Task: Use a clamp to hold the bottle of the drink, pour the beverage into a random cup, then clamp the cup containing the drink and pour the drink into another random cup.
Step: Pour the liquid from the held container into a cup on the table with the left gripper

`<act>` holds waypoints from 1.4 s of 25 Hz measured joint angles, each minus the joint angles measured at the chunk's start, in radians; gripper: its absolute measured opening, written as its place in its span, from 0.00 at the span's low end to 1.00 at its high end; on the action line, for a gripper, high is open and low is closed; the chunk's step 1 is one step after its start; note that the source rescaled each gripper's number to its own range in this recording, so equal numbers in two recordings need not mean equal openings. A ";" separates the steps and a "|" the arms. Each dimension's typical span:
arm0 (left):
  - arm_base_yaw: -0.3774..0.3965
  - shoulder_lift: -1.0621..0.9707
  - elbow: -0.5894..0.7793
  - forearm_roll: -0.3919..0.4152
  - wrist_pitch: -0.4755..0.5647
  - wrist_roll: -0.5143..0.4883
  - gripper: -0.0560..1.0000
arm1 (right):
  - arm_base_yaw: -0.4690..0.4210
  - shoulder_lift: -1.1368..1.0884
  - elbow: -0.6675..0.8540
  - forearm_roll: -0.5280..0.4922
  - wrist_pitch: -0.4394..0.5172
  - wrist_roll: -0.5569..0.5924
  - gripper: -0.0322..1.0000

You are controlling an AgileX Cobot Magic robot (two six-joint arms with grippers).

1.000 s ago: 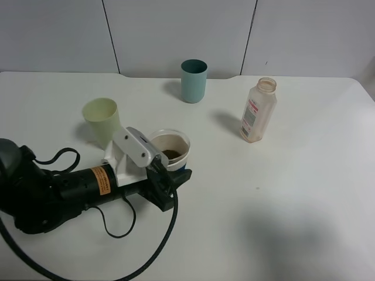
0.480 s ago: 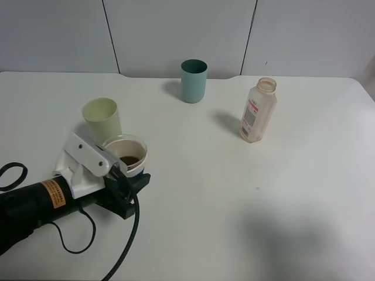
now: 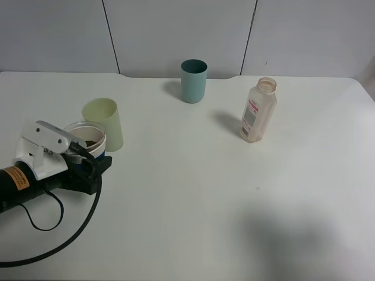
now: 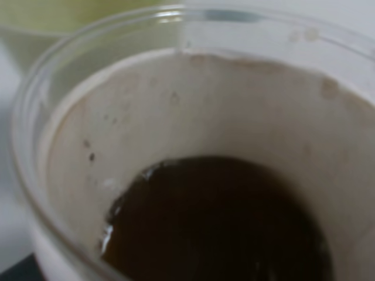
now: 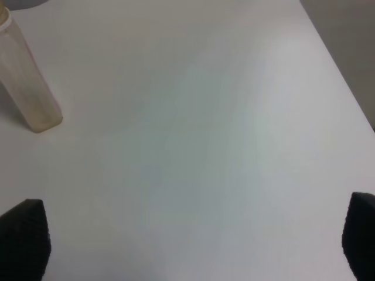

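My left gripper is shut on a clear-rimmed white cup that holds brown drink. It holds the cup at the table's left side, right beside a pale yellow-green cup; I cannot tell whether the two cups touch. The cup in the gripper fills the left wrist view. A teal cup stands at the back middle. The uncapped plastic bottle stands upright at the right and looks almost empty; it also shows in the right wrist view. My right gripper is open over bare table, out of the high view.
The white table runs to a back edge below the grey wall panels. Black cable from the left arm trails over the table's front left. The table's right edge shows in the right wrist view.
My left gripper has carried the cup with the drink leftward, from the middle-left of the table to beside the pale yellow-green cup. The bottle and teal cup have not moved.
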 joint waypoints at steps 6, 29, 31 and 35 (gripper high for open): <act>0.232 -0.002 0.000 0.212 0.000 0.000 0.08 | 0.000 0.000 0.000 0.000 0.000 0.000 1.00; 0.836 -0.005 -0.145 0.618 0.000 -0.028 0.08 | 0.000 0.000 0.000 0.000 0.000 0.000 1.00; 0.839 -0.004 -0.178 0.625 0.002 -0.061 0.08 | 0.000 0.000 0.000 0.000 0.000 0.000 1.00; 0.839 -0.003 -0.255 0.635 0.001 -0.142 0.08 | 0.000 0.000 0.000 0.000 0.000 0.000 1.00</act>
